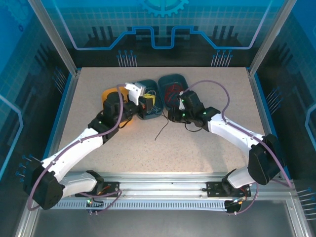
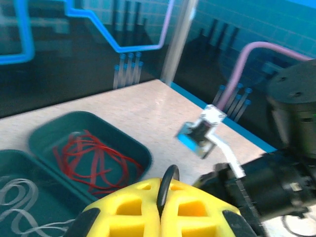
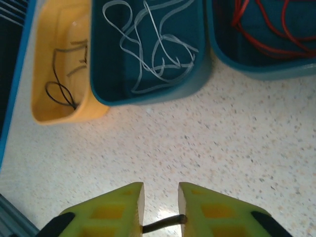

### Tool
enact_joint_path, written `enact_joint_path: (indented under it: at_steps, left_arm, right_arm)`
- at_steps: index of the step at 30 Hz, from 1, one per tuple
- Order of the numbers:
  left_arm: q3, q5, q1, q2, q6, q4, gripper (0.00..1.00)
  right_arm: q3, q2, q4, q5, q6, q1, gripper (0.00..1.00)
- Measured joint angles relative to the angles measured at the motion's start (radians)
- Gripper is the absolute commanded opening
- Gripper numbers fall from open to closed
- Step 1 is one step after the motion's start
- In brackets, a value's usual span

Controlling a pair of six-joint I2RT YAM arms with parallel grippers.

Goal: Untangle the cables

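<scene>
While both arms are leaned in toward the far middle of the desk (image 3: pixel 222 143), here's my count: three trays in a row, three cable colours, two grippers. On the left is one yellow tray (image 3: pixel 47 116), then two teal ones side by side, all pretty much touching. The middle teal tray (image 3: pixel 148 96) has the white cable (image 3: pixel 153 57) lying in it as a loose squiggle of loops. The right teal tray (image 3: pixel 256 69) has the red cable (image 2: pixel 94 158) in it, also a loose coil, inside the rim as far as I can see.

The black cable (image 3: pixel 162 225) is the one out on the desk. The left gripper (image 2: pixel 160 195) has its jaws clenched together, with a loop of that black cable poking up from the seam between them, so it's pinched. The right gripper (image 3: pixel 160 190) is well above bare desk just in front of the trays. Its jaws are a small gap apart, and a short stretch of black cable crosses that gap further back. Honestly can't tell if it's squeezing the wire or the wire just runs through. From the overhead camera, a free tail of black trails across the desk between the two grippers, toward the near side.

Also, one thin black strand (image 3: pixel 59 94) sits in the yellow tray, a little loop by the wall. Can't tell whether it's the same cable or a separate piece.
</scene>
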Motion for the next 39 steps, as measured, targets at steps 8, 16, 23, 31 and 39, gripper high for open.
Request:
enact_joint_path:
  at_steps: [8, 16, 23, 31, 39]
  left_arm:
    - [0.027, -0.096, 0.156, -0.071, 0.092, -0.146, 0.0]
    - [0.097, -0.128, 0.307, -0.056, 0.131, -0.192, 0.0]
    - [0.13, -0.134, 0.396, 0.003, 0.138, -0.197, 0.0]
    - [0.08, -0.135, 0.472, 0.025, 0.139, -0.139, 0.0]
    - [0.004, -0.135, 0.518, 0.068, 0.138, -0.092, 0.0]
  right_arm:
    - [0.111, -0.106, -0.137, 0.062, -0.094, -0.028, 0.53]
    - [0.026, -0.345, -0.204, 0.123, -0.1, -0.132, 0.7]
    - [-0.046, -0.444, -0.253, 0.129, -0.096, -0.174, 0.72]
    - [-0.053, -0.44, -0.276, 0.127, -0.099, -0.174, 0.73]
    - [-0.083, -0.432, -0.269, 0.108, -0.099, -0.174, 0.73]
